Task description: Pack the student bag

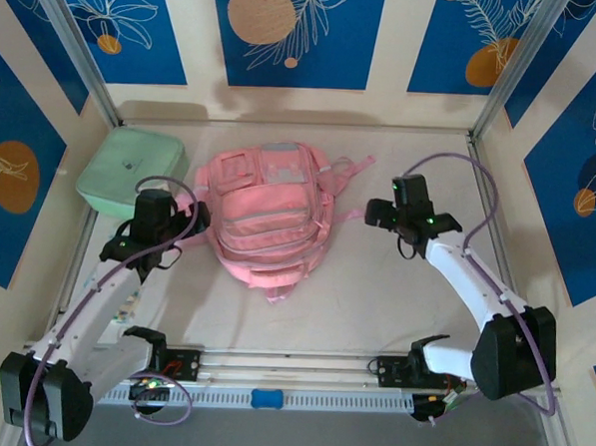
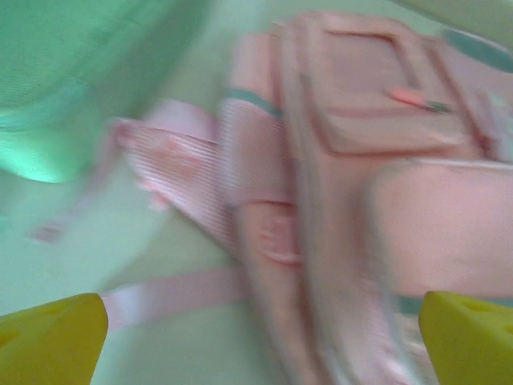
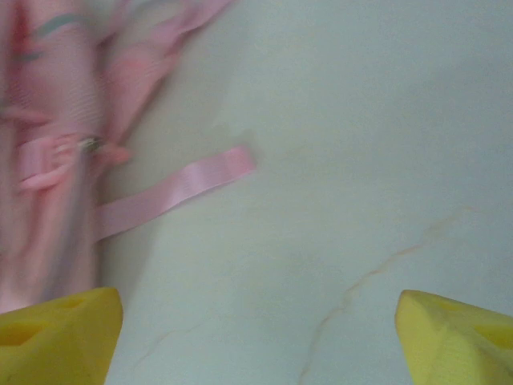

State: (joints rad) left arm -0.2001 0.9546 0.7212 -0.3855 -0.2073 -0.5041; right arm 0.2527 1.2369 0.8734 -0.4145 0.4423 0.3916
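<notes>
The student bag (image 1: 268,221), a soft pink backpack, lies flat in the middle of the table with its straps spread out. My left gripper (image 1: 190,220) hangs at the bag's left edge. In the blurred left wrist view its yellow fingertips (image 2: 52,341) stand wide apart, open, over the bag's side (image 2: 345,160) and a loose strap (image 2: 172,293). My right gripper (image 1: 380,215) is to the right of the bag, apart from it. Its yellow fingertips (image 3: 56,333) are open over bare table, with the bag (image 3: 48,160) and a pink strap end (image 3: 180,188) off to the left.
A mint-green square lidded box (image 1: 131,174) sits at the back left, close to the bag and the left arm; it also appears as a green blur (image 2: 56,80). Metal frame posts and patterned walls enclose the table. A rail with a blue piece (image 1: 266,398) runs along the near edge.
</notes>
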